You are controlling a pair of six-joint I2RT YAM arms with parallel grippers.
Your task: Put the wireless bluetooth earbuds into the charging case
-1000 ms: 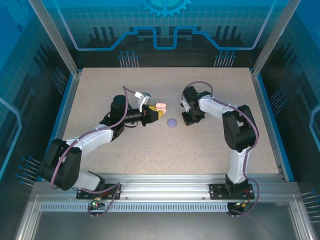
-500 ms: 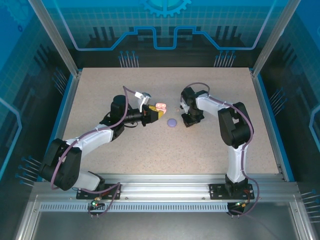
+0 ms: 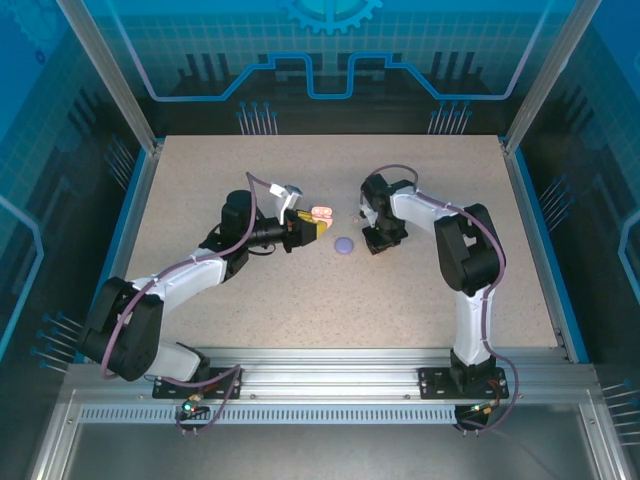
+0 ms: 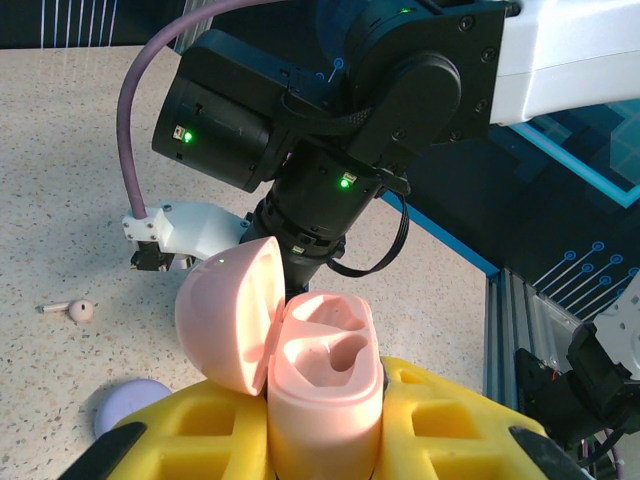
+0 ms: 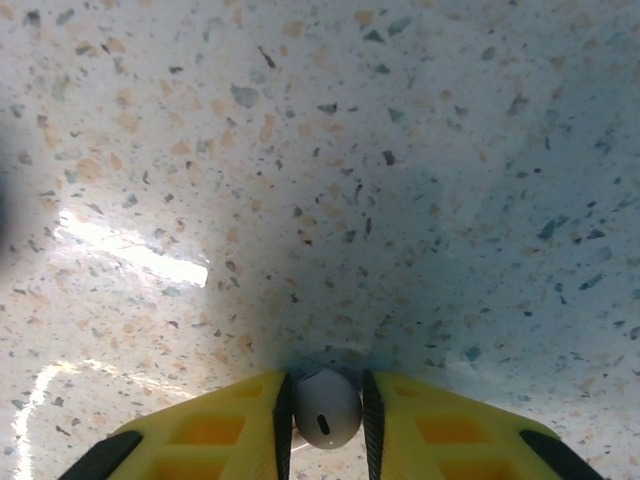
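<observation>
**Grippers hold 1 part each: case on the left, earbud on the right**

Left gripper point(image 3: 311, 228) is closed on the pink rounded plastic charging case point(image 4: 325, 375), with its yellow fingers point(image 4: 200, 440) pressing the lower body from both sides. The hold is low, I think, so that the lid and the mouth remain free. This case stands upright, with its long axis rising out of the fingers. The lid is swung open to the left in the left wrist view, and the 2 moulded wells look empty. It hangs above the speckled beige table point(image 3: 250, 300), near the middle and a little towards the far edge.

Right gripper point(image 5: 327, 395) is clamped on 1 tiny pale plastic earbud point(image 5: 327, 412) at the very fingertips, just over the table. This arm faces the left one, with only a small gap between them. That suits a handover into the open case, in my judgement. Only the rounded end of the bud shows. The stem is hidden, so I cannot tell its long axis for sure; probably it runs up between the fingers.

A second pale pink earbud point(image 4: 75, 310) lies flat on the table near the right arm, with its thin stem pointing to the left in the left wrist view. A round lilac closed case point(image 3: 344, 245) rests between the 2 grippers, slightly nearer the near edge.
</observation>
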